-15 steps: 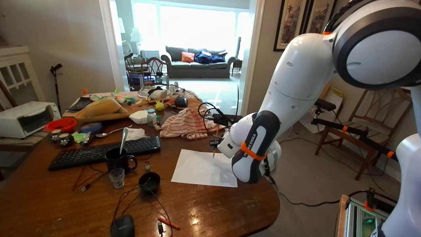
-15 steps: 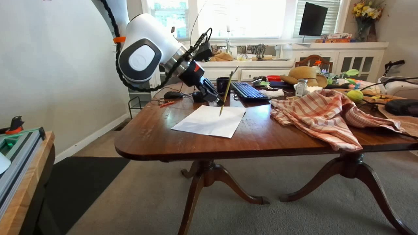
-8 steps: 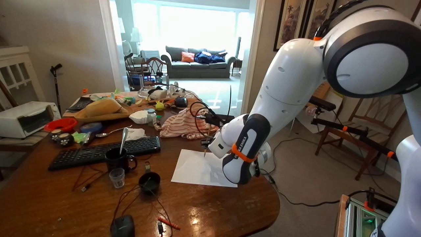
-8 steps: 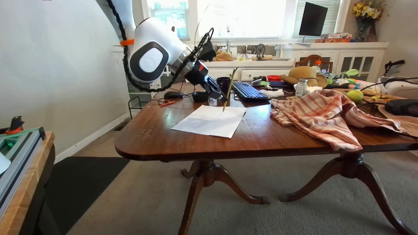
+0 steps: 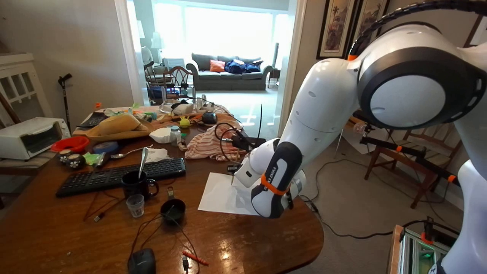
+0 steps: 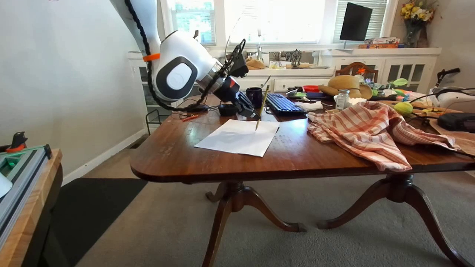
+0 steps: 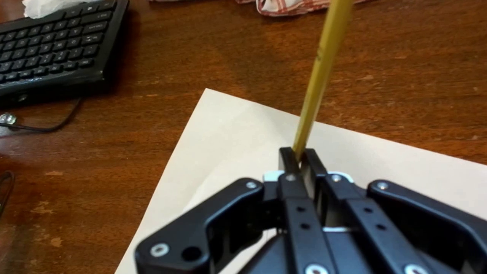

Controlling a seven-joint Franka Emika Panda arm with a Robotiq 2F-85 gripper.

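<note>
My gripper (image 7: pixel 298 156) is shut on a yellow pencil (image 7: pixel 319 72) and holds it between the fingertips. The pencil also shows in an exterior view (image 6: pixel 264 102), leaning a little, its upper end rising above the fingers. Its lower end is over a white sheet of paper (image 6: pixel 237 138); I cannot tell whether the tip touches it. The sheet lies flat on the brown wooden table and also shows in the wrist view (image 7: pixel 232 129). In an exterior view the arm covers most of the gripper and part of the sheet (image 5: pixel 217 194).
A black keyboard (image 5: pixel 114 177), a black mug (image 5: pixel 133 186) with a spoon, a clear glass (image 5: pixel 135 207) and a small black cup (image 5: pixel 167 210) stand beside the sheet. A mouse (image 5: pixel 142 262) and cables lie nearby. A red-striped cloth (image 6: pixel 363 129) hangs over the table edge.
My arm and gripper have moved with the pencil across the sheet, toward the keyboard side. The pencil's lower end came down slightly. The sheet has not moved.
</note>
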